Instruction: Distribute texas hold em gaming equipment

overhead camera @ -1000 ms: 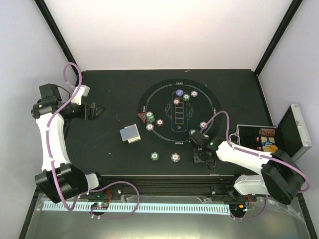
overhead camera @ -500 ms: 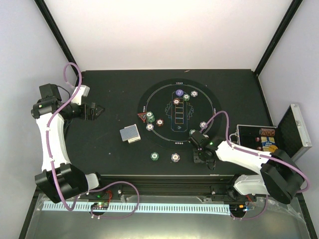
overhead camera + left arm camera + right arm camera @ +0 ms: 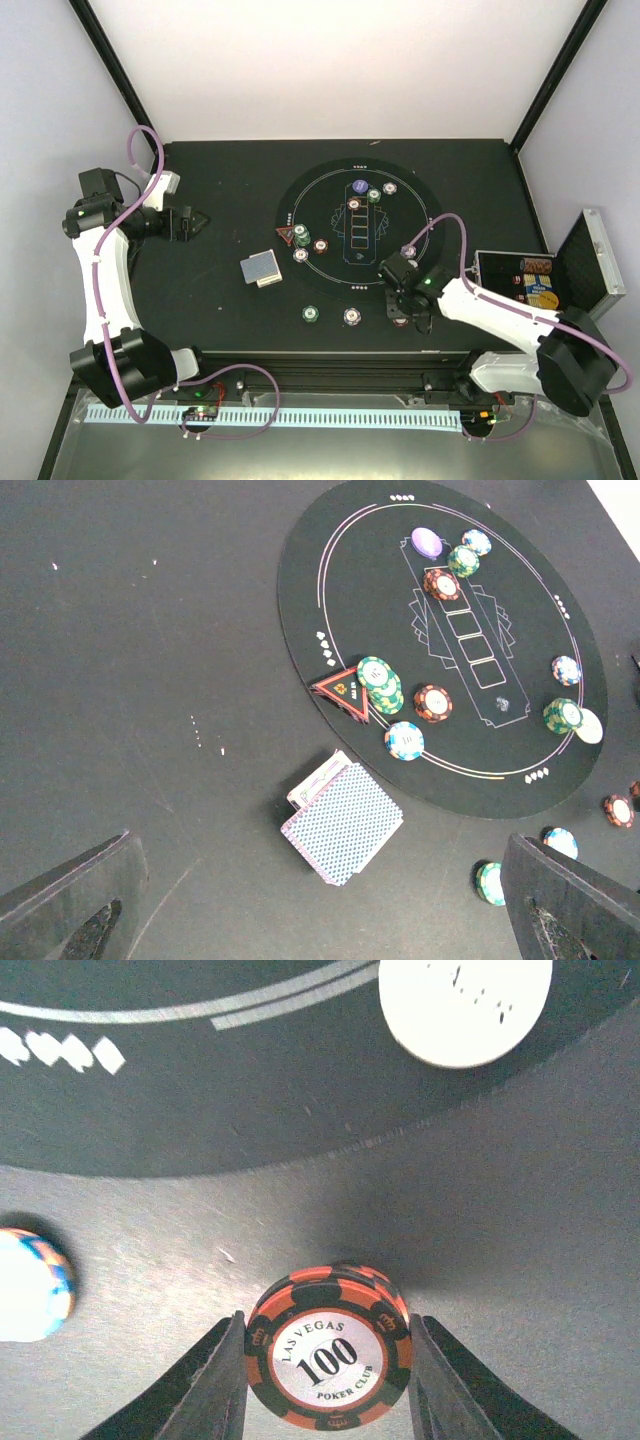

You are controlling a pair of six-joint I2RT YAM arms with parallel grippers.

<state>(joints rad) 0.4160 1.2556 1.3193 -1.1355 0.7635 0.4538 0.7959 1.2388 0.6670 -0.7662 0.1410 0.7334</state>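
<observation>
Just off the round mat [image 3: 300, 1080], our right tool [image 3: 325, 1335] clasps a red-brown chip [image 3: 330, 1358]; our left tool [image 3: 320, 840] gapes wide.

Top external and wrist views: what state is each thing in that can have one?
left claw: open, empty.
right claw: shut on the red-brown chip stack.
red-brown chip stack: lying flat, gripped on both sides.
card deck: stacked face down, lower cards slightly askew.
aluminium case: lid open.

Black table [image 3: 220, 290]; white back wall [image 3: 330, 70]; pale side walls [image 3: 40, 120]; black corner posts [image 3: 117, 70]; even light.
</observation>
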